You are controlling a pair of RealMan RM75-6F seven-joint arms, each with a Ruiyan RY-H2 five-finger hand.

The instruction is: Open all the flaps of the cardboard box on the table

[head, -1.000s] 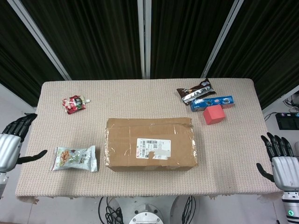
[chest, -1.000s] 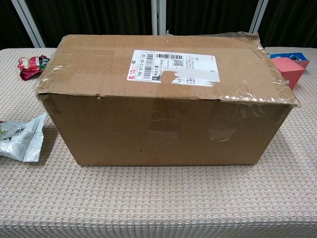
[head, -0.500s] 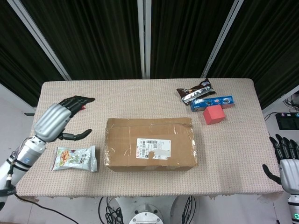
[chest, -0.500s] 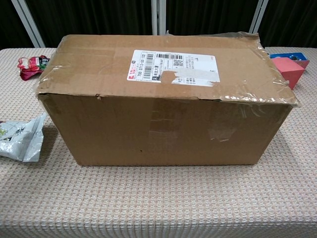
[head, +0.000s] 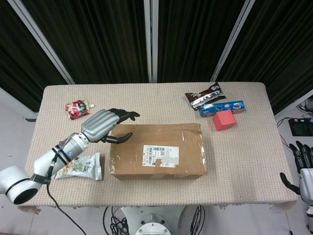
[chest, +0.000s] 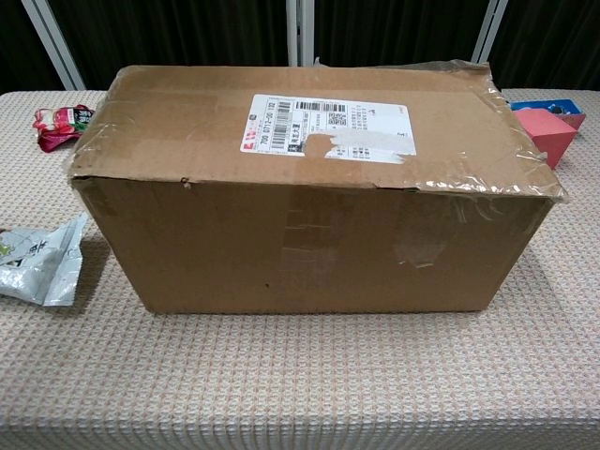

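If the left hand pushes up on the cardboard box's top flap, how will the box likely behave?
The cardboard box looks stiff, broad and low, so it probably won't tip. Loose, crinkled clear tape at its right end suggests the flaps may lift without much resistance. If it's light, it might slide on the table rather than stay put.

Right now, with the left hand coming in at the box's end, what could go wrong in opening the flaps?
1. The cardboard box is closed, with clear tape wrinkled over its right edge; the flaps may resist and the box may slide.
2. The left hand, open at the box's left end, hovers near the green snack bag and could sweep it.
3. The right hand sits off the table's right edge, so nothing braces the box.
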